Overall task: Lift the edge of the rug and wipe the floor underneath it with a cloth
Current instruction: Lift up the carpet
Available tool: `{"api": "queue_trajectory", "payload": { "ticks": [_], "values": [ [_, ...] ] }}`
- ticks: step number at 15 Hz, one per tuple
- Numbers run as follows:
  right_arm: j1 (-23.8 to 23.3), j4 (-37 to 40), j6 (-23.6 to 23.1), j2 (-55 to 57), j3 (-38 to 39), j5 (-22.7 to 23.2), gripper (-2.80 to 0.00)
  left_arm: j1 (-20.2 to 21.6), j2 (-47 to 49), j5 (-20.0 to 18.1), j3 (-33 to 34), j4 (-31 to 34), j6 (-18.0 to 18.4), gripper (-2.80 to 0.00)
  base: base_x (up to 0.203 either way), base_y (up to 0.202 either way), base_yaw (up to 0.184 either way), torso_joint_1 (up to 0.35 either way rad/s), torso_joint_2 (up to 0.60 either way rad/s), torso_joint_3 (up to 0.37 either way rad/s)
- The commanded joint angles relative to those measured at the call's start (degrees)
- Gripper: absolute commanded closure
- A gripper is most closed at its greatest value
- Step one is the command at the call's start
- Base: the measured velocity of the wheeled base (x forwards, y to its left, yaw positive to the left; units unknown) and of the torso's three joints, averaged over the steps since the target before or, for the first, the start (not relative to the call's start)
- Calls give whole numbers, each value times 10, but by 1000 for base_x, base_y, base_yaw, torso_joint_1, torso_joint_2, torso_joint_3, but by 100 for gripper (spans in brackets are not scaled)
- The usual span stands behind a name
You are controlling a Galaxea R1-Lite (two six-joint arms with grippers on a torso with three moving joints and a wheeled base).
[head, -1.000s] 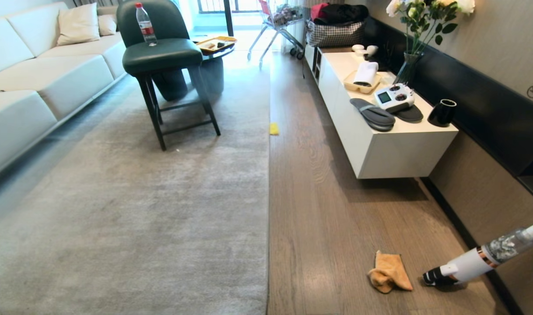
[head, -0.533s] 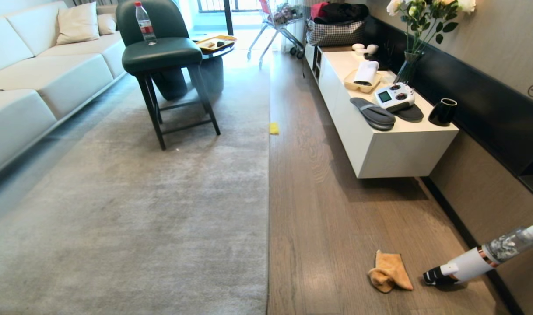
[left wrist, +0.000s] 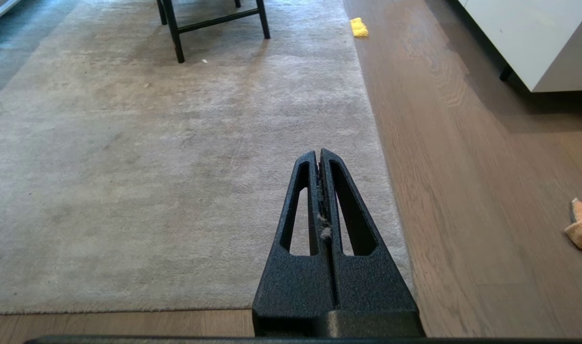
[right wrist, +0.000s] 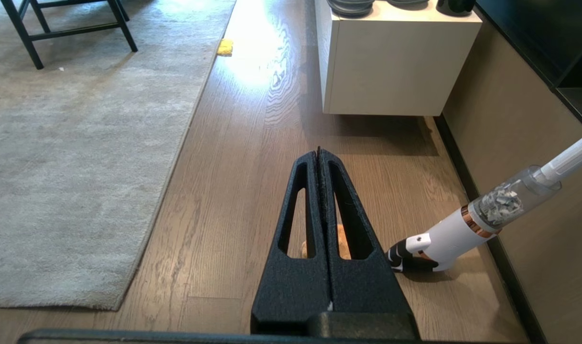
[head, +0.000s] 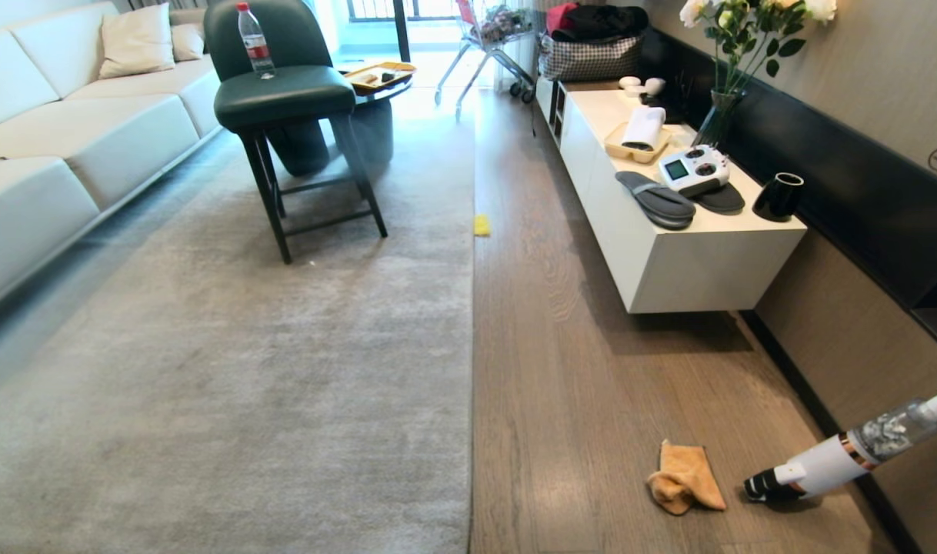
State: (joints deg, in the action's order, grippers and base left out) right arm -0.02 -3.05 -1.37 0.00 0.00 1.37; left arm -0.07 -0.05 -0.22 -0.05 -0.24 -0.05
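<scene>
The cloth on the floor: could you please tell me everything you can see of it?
The cloth is small, soft and orange-yellow, crumpled into a loose heap with one end folded over. It lies on the wooden floor, well clear of the rug edge and just short of the vacuum cleaner. Neither gripper touches it.
</scene>
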Motion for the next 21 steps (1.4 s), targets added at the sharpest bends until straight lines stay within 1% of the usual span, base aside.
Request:
{"api": "queue_trajectory", "payload": {
  "ticks": [1, 6, 8, 21],
  "values": [
    [0, 0, 0, 0, 0, 0, 0, 0, 0, 0, 0, 0, 0, 0, 0, 0, 0, 0, 0, 0],
    [0, 0, 0, 0, 0, 0, 0, 0, 0, 1, 0, -1, -4, 0, 0, 0, 0, 1, 2, -47],
    [0, 0, 0, 0, 0, 0, 0, 0, 0, 0, 0, -1, -9, 0, 0, 0, 0, 2, 5, -176],
    [-1, 0, 0, 0, 0, 0, 0, 0, 0, 1, 0, -1, -9, 0, 0, 0, 0, 4, 2, -195]
  ]
}}
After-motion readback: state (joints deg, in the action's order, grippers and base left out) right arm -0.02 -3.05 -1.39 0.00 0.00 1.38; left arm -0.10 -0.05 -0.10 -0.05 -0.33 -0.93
